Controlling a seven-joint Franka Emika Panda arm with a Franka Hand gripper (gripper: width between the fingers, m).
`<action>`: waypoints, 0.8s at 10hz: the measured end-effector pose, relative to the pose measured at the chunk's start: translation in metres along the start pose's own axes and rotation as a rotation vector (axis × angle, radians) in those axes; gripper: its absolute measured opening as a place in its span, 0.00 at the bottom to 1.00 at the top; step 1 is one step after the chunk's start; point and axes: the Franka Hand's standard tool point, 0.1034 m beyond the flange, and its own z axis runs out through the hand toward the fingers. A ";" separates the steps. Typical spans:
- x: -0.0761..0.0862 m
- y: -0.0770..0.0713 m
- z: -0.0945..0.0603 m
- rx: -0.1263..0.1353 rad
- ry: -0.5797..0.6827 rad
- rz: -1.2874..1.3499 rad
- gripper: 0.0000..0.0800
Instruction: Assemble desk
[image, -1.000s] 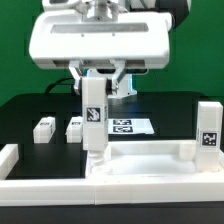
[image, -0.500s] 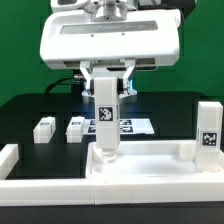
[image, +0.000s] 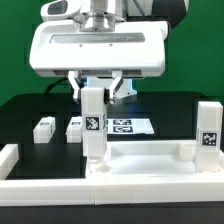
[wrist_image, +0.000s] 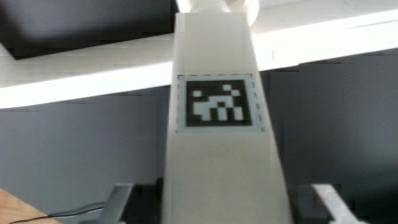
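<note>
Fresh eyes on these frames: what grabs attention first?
The gripper clamps a white plastic block leg upright, its lower end at the corner of the wide white rimmed desk top toward the exterior view's left; its black-and-white square tag dominates the wrist view. A second tagged leg stands at the exterior view's right, two lying legs on the black table at its left.

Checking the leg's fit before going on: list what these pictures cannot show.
- Exterior view: the joint between the held white plastic block leg and the white tray-like desk top is seen only from the outside.
- Exterior view: the gripper has its fingertips partly covered by that leg.
- Wrist view: the leg's far end is cut off by the frame edge.
</note>
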 end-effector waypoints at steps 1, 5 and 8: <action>0.000 -0.002 0.000 0.001 0.004 -0.004 0.36; 0.000 -0.006 0.000 0.003 0.009 -0.009 0.36; 0.001 -0.007 0.001 0.000 0.030 -0.014 0.36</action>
